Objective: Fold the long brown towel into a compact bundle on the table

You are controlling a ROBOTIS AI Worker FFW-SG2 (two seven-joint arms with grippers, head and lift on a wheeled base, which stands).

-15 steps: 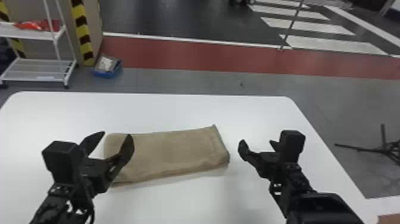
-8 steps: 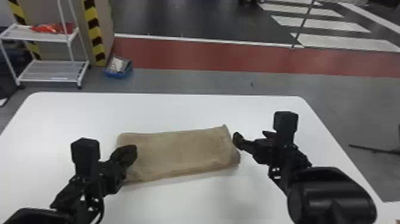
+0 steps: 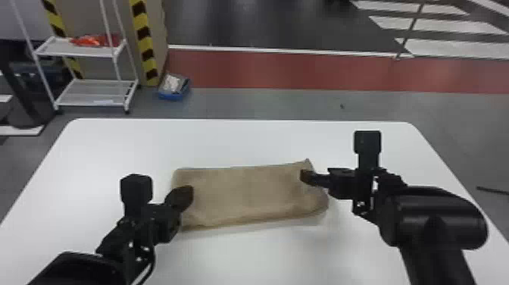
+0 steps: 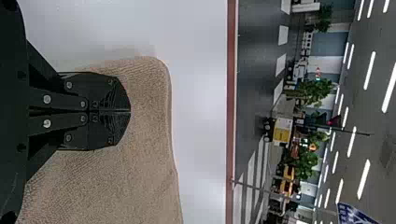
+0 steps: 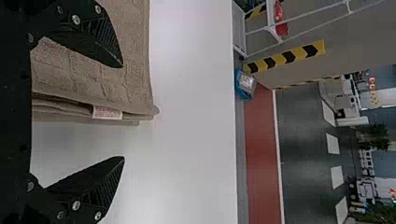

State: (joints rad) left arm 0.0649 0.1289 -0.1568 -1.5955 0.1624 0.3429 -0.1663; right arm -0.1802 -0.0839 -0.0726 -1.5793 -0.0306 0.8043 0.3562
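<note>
Left of frame, the left gripper [image 3: 185, 195], fingers together, should lightly pin the towel [image 3: 246, 193]; the right gripper [image 5: 123, 112], fingers apart, best straddles every layer before closing.

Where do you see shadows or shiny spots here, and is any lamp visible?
Head view: soft shadow on the table along the towel's near edge, a sheen on the black right arm; left wrist view: bright ceiling lights, faint shadow beside the towel; right wrist view: small shadow at the towel's corner.
</note>
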